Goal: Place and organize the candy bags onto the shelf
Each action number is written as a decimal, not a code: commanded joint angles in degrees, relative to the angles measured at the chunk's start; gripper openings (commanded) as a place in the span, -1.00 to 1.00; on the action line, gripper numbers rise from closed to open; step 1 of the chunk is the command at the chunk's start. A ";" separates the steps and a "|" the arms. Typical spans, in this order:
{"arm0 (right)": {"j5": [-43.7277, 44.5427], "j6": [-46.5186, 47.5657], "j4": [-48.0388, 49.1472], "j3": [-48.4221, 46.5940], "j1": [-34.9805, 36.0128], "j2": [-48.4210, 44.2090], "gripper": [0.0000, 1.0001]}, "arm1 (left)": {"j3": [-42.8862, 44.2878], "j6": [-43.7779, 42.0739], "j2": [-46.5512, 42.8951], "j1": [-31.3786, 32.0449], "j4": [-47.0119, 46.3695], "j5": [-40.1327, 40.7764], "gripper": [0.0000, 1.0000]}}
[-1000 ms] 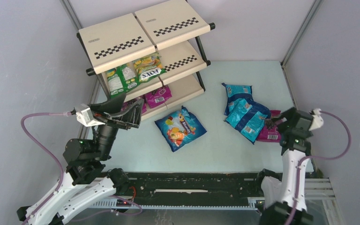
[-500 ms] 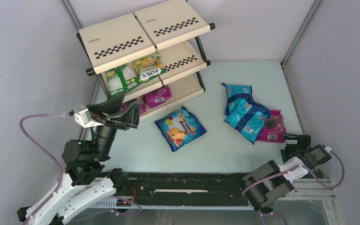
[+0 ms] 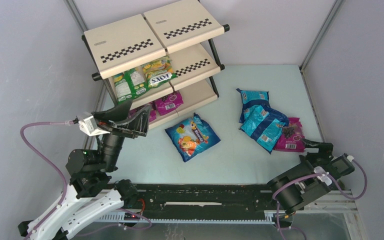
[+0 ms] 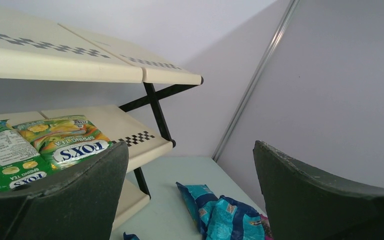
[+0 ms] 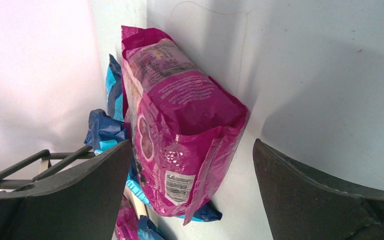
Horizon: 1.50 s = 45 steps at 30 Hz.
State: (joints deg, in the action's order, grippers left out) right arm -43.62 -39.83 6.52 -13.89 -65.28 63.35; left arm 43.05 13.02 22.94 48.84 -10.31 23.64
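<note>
Now low over the worktop (image 3: 230, 160), the right pincer (image 3: 315, 146) stands wide and empty just beside the magenta bag (image 3: 290, 136), which lies against the teal bags (image 3: 262, 122) well apart from the shelf (image 3: 125, 45); a clean pick likely means sliding one finger under its near edge and closing on that bag alone, without dragging the teal ones. The left pincer (image 3: 141, 106), also wide and empty, hovers by the shelf, where green bags (image 3: 142, 77) sit on the middle tier. A second earlier the right arm (image 3: 300, 182) stood upright over the magenta bag; it has since folded down, while the left has not moved.
</note>
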 commanded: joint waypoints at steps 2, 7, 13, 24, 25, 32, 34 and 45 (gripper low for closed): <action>0.98 -0.53 3.70 0.02 2.79 3.48 0.93 | -0.99 -0.98 -0.72 -0.03 -2.09 1.07 1.00; 2.48 -3.90 10.17 2.79 6.11 5.25 0.91 | -0.93 -0.97 -0.79 -0.02 -1.99 0.99 1.00; -0.89 -4.21 17.59 3.93 5.10 9.07 0.61 | -0.96 -0.71 -0.57 -0.02 -1.84 1.03 1.00; -5.93 -7.73 25.86 6.86 3.68 5.82 -0.12 | -0.86 -0.56 -0.03 -0.24 -1.82 0.78 1.00; -5.56 -7.71 24.64 6.81 3.67 3.41 -0.14 | -0.90 -0.54 -0.06 -0.21 -1.81 0.74 1.00; -1.22 -4.10 6.10 2.44 2.68 -15.89 -0.50 | -0.88 -0.57 -0.28 -0.24 -1.82 0.85 1.00; -0.30 -2.65 -0.14 0.54 2.01 -20.64 -0.61 | -0.87 -0.64 -0.34 -0.31 -1.81 0.93 1.00; -3.67 4.18 -17.79 -10.47 -1.58 -30.79 -0.89 | -0.88 -0.54 -0.42 -0.24 -1.81 0.79 1.00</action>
State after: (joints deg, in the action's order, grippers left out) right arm -44.23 -38.81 -6.59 -18.22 -65.89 35.77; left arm 42.85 13.04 22.46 48.77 -10.63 23.86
